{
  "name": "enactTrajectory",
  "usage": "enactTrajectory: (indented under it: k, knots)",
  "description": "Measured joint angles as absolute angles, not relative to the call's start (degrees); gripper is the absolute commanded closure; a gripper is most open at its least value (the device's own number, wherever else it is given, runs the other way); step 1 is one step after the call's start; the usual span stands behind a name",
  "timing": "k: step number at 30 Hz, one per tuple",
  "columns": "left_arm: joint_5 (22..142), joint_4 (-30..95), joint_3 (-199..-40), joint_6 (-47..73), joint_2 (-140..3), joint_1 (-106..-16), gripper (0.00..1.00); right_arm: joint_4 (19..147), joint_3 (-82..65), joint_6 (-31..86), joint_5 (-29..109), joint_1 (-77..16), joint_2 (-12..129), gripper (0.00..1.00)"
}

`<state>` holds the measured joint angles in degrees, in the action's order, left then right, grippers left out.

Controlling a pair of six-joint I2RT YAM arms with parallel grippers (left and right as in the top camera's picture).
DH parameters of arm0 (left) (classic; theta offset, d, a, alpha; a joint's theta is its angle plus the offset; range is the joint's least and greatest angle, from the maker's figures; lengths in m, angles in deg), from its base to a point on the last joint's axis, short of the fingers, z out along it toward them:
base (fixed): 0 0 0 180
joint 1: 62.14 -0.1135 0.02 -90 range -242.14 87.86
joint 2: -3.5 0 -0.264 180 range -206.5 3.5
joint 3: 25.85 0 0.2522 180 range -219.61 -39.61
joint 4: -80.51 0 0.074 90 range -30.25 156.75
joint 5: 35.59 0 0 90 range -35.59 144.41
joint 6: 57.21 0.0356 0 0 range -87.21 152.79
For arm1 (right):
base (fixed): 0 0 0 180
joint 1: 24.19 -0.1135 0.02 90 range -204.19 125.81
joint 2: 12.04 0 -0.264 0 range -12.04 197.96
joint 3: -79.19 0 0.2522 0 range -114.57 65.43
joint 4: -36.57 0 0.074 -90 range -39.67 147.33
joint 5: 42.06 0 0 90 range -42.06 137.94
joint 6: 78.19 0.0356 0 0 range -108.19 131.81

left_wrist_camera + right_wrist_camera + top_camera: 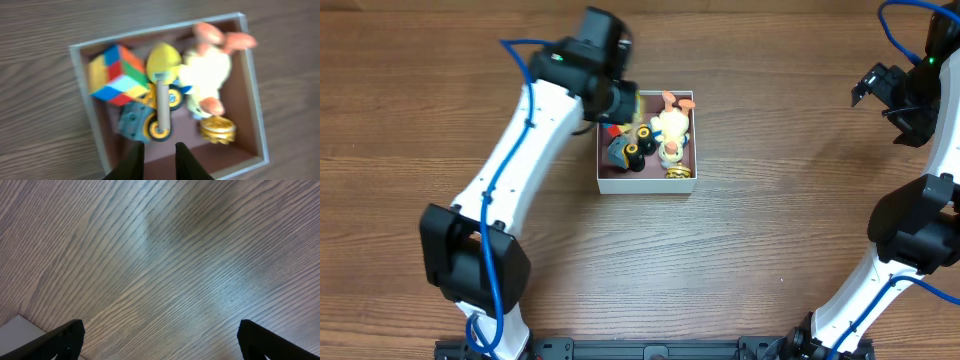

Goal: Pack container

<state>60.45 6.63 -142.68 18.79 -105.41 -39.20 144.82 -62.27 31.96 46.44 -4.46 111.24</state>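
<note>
The container (645, 184) is a square shallow box with white walls and a mauve inside, at the table's centre; it also shows in the left wrist view (82, 85). Inside lie a multicoloured cube (116, 75), a yellow spoon-like toy (162, 62), a cream plush animal (207, 75), a grey-blue toy vehicle with yellow wheels (145, 120) and a gold piece (218, 129). My left gripper (159, 155) hovers over the box's left side (620, 105), narrowly open and empty. My right gripper (160, 340) is wide open and empty, far right (880, 95).
Bare wooden table (770, 250) surrounds the box on all sides. A pale corner (15, 330) shows at the bottom left of the right wrist view. The left arm reaches in from the front left, the right arm stands at the right edge.
</note>
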Motion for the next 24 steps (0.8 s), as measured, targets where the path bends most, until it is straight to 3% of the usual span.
enactTrajectory:
  k: [4,5,9,10,12,24]
  knots:
    - [59.67,6.76,-142.68,18.13,-105.41,-36.65,0.74,144.82,-62.27,31.93,46.44,-4.46,111.24,0.0]
    - [59.54,6.76,-142.68,17.98,-105.41,-36.14,0.68,144.85,-62.27,31.93,46.42,-4.46,111.24,0.0]
    - [59.12,6.66,-142.68,17.76,-105.41,-35.6,0.12,144.87,-62.27,31.91,46.4,-4.46,111.24,0.0]
    - [59.01,6.61,-142.68,17.81,-105.41,-35.6,0.04,144.82,-62.27,31.96,46.44,-4.46,111.24,0.0]
    - [58.84,6.57,-142.68,17.56,-105.41,-35.64,0.0,144.85,-62.27,31.93,46.42,-4.46,111.24,0.0]
    - [56.56,-5.04,-147.29,16.19,-103.75,-37.63,0.0,144.85,-62.27,31.91,46.44,-4.46,111.24,0.0]
